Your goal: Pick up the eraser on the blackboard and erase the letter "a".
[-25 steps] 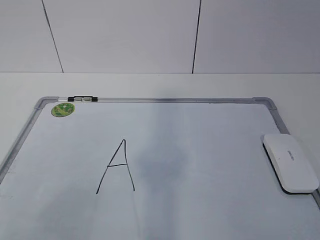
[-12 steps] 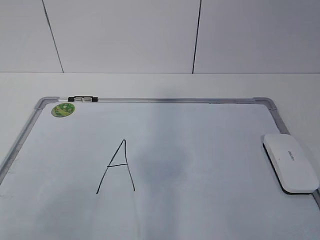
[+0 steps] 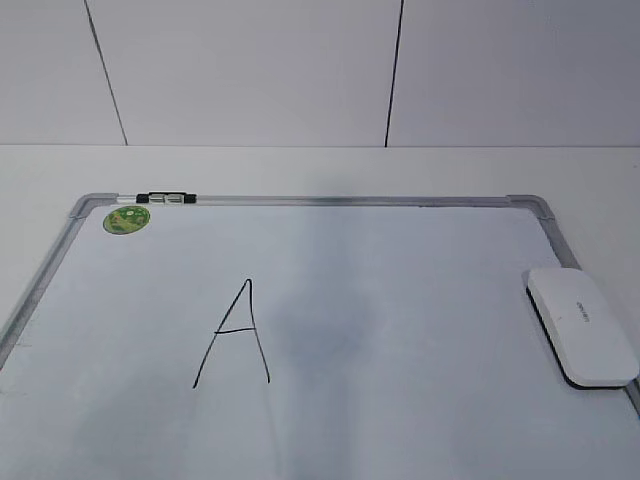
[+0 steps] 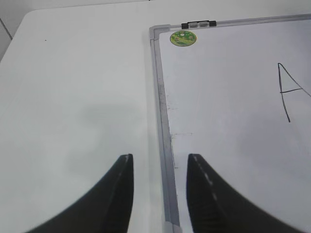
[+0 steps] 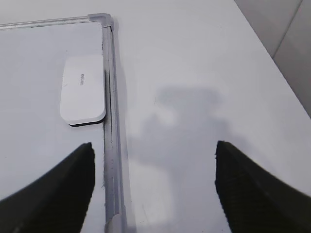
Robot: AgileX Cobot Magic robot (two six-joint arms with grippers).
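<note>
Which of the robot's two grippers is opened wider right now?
The right gripper: its jaws stand far apart, straddling the blackboard frame below the eraser. The left gripper shows only a narrow gap.

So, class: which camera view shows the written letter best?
The exterior view: the whole capital "A" sits unobstructed on the whiteboard. The left wrist view catches the letter at its right edge, partly cropped. The right wrist view shows none of it.

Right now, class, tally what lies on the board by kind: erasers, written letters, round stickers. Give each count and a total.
Erasers: 1, the white eraser by the right frame.
Written letters: 1, the black letter.
Round stickers: 1, the green sticker in the far left corner.
Total: 3, all on the board.
</note>
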